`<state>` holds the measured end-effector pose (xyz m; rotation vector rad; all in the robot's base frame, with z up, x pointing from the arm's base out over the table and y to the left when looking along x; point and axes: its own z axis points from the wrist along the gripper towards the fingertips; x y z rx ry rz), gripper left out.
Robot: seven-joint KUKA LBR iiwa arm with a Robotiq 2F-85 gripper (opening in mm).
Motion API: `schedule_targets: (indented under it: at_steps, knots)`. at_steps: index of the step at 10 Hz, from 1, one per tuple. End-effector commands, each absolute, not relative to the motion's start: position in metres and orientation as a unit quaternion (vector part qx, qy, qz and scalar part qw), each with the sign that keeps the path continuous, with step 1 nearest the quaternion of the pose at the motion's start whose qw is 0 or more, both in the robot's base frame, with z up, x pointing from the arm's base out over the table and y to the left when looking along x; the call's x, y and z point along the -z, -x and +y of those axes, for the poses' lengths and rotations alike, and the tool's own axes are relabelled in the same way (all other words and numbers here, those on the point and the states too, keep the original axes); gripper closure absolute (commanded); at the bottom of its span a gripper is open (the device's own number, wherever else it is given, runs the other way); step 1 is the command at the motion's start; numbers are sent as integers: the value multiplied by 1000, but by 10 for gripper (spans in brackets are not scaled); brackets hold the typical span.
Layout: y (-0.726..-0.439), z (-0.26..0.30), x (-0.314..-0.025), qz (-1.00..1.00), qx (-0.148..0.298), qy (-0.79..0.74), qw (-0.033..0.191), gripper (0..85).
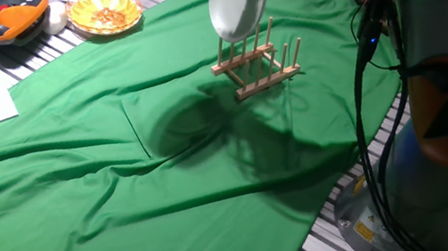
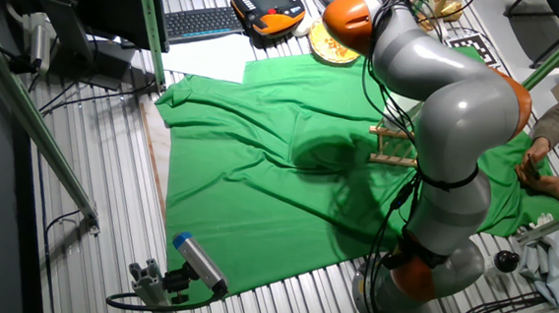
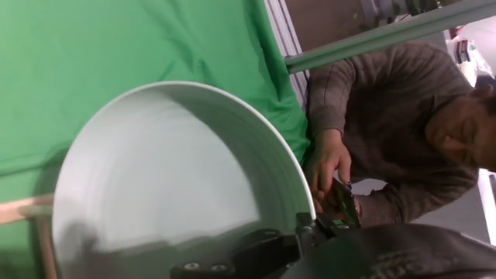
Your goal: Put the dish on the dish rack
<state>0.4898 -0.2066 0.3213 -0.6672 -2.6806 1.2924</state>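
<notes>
Your dish is up in the air, on edge, right above the 11 o'clock end of the dish rack; its lower rim hangs just over the peg tops, and you can't tell from this angle whether it touches them. Rack sits on the green cloth toward 1 o'clock of the surface.

In hand view the dish fills about a third of the shot, with the tool clenched on its rim at 4 o'clock; only the dark finger hardware shows. A rack peg pokes in at 9 o'clock.

In the other fixed view your arm blocks the dish; only part of the rack shows.

Basket of food sits at 10 o'clock, well apart from the rack.
</notes>
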Motion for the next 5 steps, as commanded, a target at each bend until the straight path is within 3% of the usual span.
schedule_targets:
  at_steps: [1,5]
  knots:
    - [-490,-207,-321,-881,-416,221,50,850]
    - [-490,-207,-321,-881,-402,247,31,850]
